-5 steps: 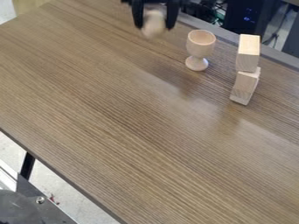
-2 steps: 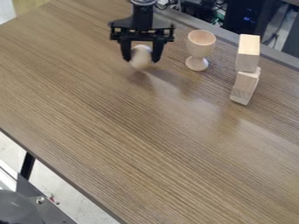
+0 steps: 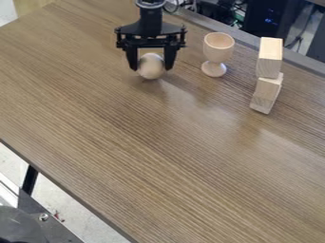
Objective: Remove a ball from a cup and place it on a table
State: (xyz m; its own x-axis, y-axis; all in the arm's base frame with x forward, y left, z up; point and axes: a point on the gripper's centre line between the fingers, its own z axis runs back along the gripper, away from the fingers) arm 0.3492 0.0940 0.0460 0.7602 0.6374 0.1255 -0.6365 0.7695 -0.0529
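Gripping wooden ball (image 3: 151, 71) between both fingers, gripper (image 3: 151, 67) low at table (image 3: 158, 152), near but apart from upright cup (image 3: 217, 48)

The picture's top edge cuts off the arm (image 3: 151, 17); all four crop the surface (image 3: 152, 142). The gripper (image 3: 151, 69) partly hides the ball's (image 3: 151, 65) sides; its underside is out of sight.

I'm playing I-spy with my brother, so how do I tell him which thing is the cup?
Look on the brown table, near its far edge, between the black end effector and two stacked wooden blocks. The cup stands there, pale wood on a short stem and round foot. Unlike the ball and blocks, it has an open, hollow top.
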